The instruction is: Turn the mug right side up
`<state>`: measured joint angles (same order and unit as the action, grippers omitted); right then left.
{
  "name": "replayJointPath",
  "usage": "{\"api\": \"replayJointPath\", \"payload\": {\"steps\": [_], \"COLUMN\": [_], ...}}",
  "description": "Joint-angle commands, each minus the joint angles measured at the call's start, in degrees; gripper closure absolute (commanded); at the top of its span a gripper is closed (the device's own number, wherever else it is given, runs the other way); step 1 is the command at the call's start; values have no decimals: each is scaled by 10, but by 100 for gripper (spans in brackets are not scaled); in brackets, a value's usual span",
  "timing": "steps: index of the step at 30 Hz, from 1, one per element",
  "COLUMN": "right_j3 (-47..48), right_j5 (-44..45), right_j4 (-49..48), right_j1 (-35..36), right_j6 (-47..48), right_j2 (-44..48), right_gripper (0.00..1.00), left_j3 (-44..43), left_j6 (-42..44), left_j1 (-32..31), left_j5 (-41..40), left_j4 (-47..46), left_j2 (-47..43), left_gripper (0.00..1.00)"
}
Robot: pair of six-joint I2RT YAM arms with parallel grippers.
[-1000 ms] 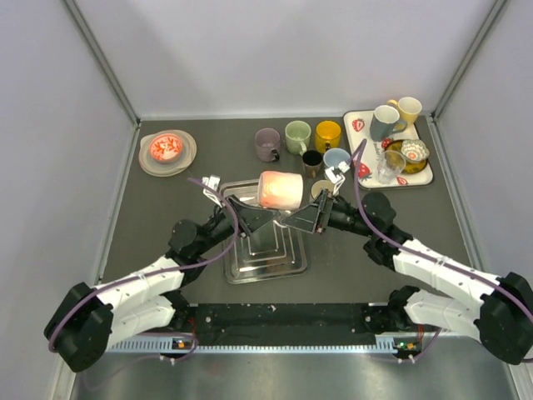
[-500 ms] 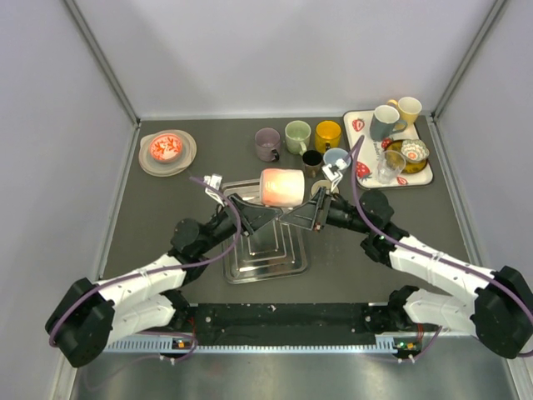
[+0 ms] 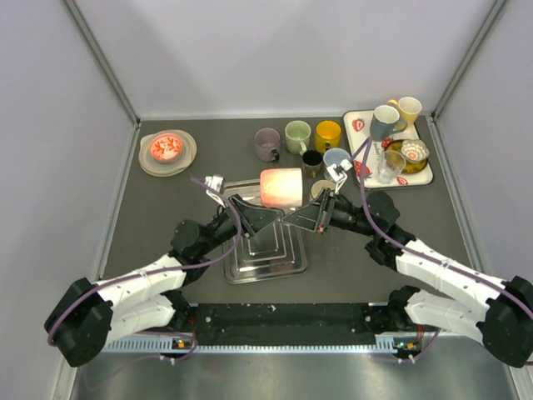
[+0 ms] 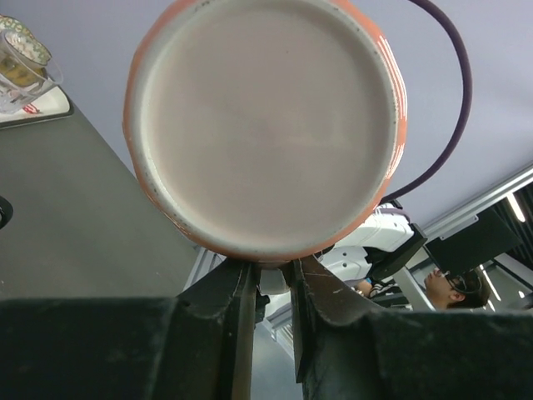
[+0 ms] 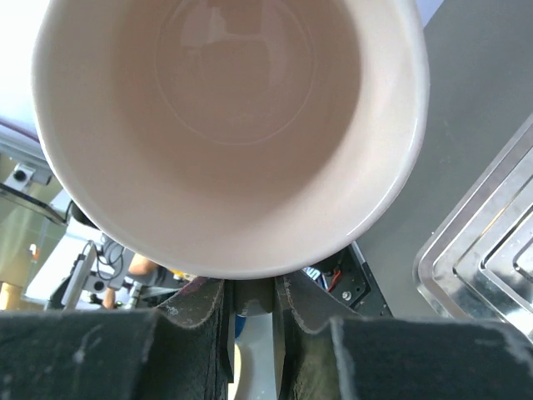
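Mug [image 3: 280, 187] looks rigid, slick and breakable, so we favour firm handle grips. Left hand [image 4: 273, 279] pinches it near the base, and right hand [image 5: 252, 304] pinches it below the rim.

Top of mug [image 5: 225, 133] in view

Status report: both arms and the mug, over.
Left fingers shut on mug, base side. Right fingers shut at its rim side. Mug on its side, held above metal tray. No obstruction seen.
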<state>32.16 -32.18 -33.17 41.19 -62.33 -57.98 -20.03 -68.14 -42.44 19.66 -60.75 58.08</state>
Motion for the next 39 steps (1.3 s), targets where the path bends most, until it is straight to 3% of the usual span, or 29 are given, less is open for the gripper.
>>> {"api": "replayJointPath", "payload": {"steps": [1,7,9,19,21,28,32,39], "right_j3": [47,54,58,134,175,324,397,467], "right_j5": [63,62,67,124,140,258,314,531], "right_j4": [44,92,118,331,411,617,680,824], "right_j1": [5,5,6,9,9,12,18,17], "right_j6": [54,84,95,202,234,344,374,416], "right_j2": [33,54,69,112,109,36,-11,-59], "right_gripper": [100,100,100,100,100,100,100,100], "left_j3": [-20,-17,-32,-69,-76,-113,-114,-120], "left_j6": [49,72,98,211,226,231,224,207], "left_j1": [-12,-12,-12,-7,-7,-6,-7,-5], "left_j5": [14,-36,-43,-171,-191,-336,-359,-371], "left_j4": [-3,33,89,315,349,559,605,707], "left_j2": [-35,-68,-88,-210,-231,-260,-259,-242], "left_gripper": [72,55,53,39,38,38,38,41]}}
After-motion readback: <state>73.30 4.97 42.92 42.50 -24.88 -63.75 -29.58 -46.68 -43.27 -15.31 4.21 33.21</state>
